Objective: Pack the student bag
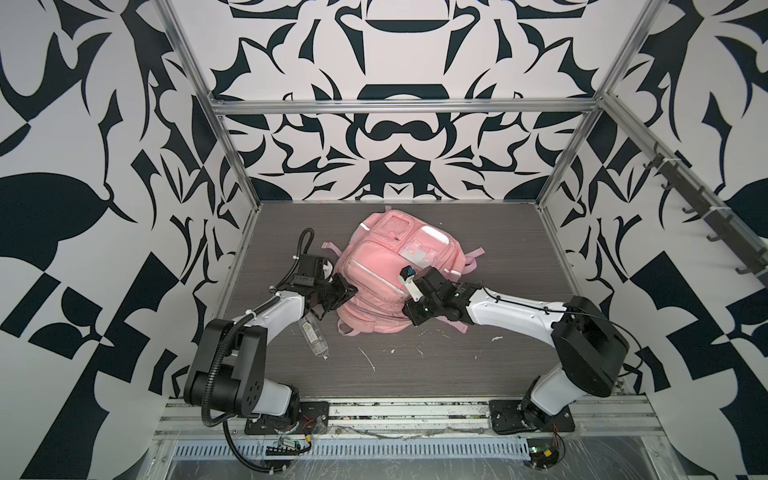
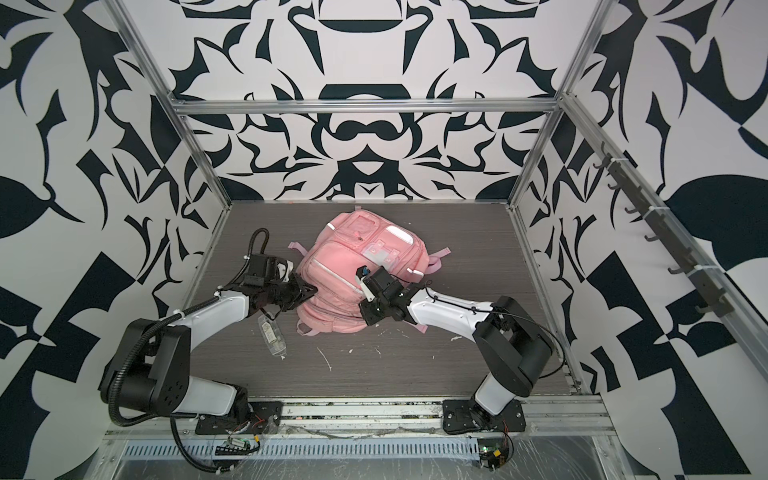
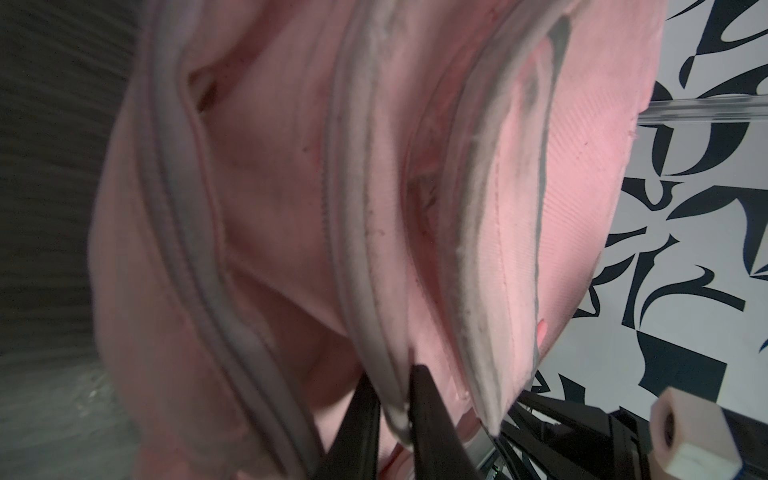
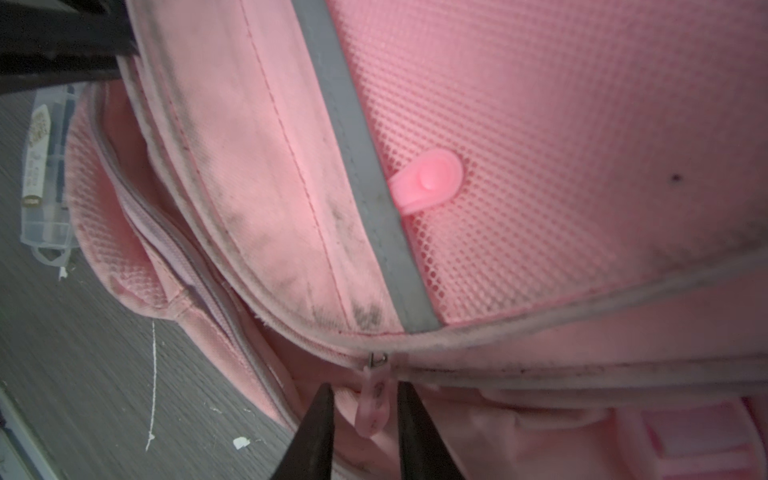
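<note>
— Where is the student bag (image 1: 376, 266)?
— It lies pockets-up in the middle of the counter (image 1: 457, 361), with pink straps poking out around its edge.
— And the left gripper (image 3: 392, 374)?
— It's at the bag's 8 o'clock edge, clamped on a grey-piped seam. The left wrist view shows the piping pinched between its black fingers.
— The right gripper (image 4: 365, 399)?
— That one is over the bag's 5 o'clock side. Its jaws stand a little apart, one on each side of a pink zip pull (image 4: 374, 411). A sliver of space shows on both sides, so it grips nothing.
— Anything else down there?
— A clear plastic container (image 1: 313, 338) lies flat at 7 o'clock from the bag, near the left arm. There are also white flecks on the counter towards 6 o'clock.
</note>
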`<action>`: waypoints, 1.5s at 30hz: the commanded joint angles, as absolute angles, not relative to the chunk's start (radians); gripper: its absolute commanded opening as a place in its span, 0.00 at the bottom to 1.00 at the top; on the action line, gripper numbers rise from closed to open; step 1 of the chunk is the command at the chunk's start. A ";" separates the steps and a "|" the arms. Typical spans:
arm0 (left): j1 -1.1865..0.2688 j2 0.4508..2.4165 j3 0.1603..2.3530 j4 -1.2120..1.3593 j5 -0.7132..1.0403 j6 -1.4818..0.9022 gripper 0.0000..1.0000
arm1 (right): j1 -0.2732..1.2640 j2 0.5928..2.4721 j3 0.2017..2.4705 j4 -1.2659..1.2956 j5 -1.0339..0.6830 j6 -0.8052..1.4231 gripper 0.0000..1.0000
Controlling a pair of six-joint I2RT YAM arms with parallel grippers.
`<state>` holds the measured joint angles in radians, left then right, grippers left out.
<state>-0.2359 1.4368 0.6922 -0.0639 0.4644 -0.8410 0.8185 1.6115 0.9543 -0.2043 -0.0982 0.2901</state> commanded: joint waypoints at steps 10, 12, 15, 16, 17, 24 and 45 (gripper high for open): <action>-0.241 1.459 0.692 -0.056 0.482 -0.843 0.18 | 0.831 1.606 0.937 -0.181 -0.050 0.312 0.20; -0.241 1.460 0.691 -0.054 0.481 -0.843 0.17 | 0.831 1.602 0.933 -0.182 -0.049 0.313 0.17; -0.241 1.462 0.687 -0.053 0.480 -0.842 0.18 | 0.832 1.594 0.925 -0.183 -0.047 0.314 0.14; -0.241 1.462 0.686 -0.052 0.480 -0.841 0.18 | 0.830 1.591 0.923 -0.184 -0.047 0.316 0.14; -0.241 1.462 0.685 -0.051 0.479 -0.842 0.18 | 0.831 1.587 0.919 -0.183 -0.046 0.317 0.14; -0.241 1.465 0.683 -0.050 0.480 -0.844 0.18 | 0.831 1.565 0.893 -0.173 -0.035 0.327 0.13; -0.241 1.428 0.655 -0.014 0.480 -0.878 0.18 | 0.912 1.520 0.939 -0.258 -0.014 0.356 0.05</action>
